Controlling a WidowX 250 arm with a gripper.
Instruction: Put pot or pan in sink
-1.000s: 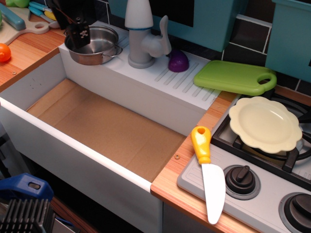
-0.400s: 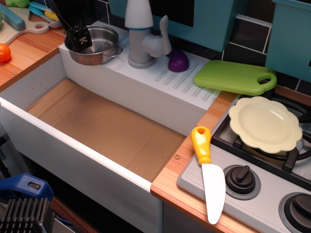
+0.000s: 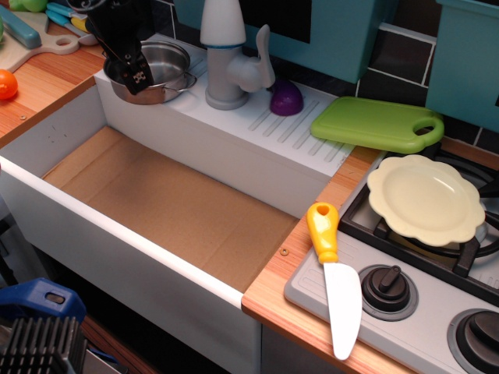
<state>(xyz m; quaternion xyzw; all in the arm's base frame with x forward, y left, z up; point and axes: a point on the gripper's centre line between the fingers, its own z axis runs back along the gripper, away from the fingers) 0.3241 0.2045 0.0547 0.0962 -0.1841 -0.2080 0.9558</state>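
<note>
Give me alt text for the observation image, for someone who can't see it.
A black robot hand reaches down at the near rim of a steel pot on the white ledge behind an empty, brown-bottomed sink. Right: yellow-handled knife, pale plate on stove.

No legible text, label, brand or number appears on any object around the gripper [image 3: 139,76].

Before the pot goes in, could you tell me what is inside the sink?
The sink shows only its bare brown bottom; the near wall hides a strip of it. The pot sits on the back ledge.
</note>
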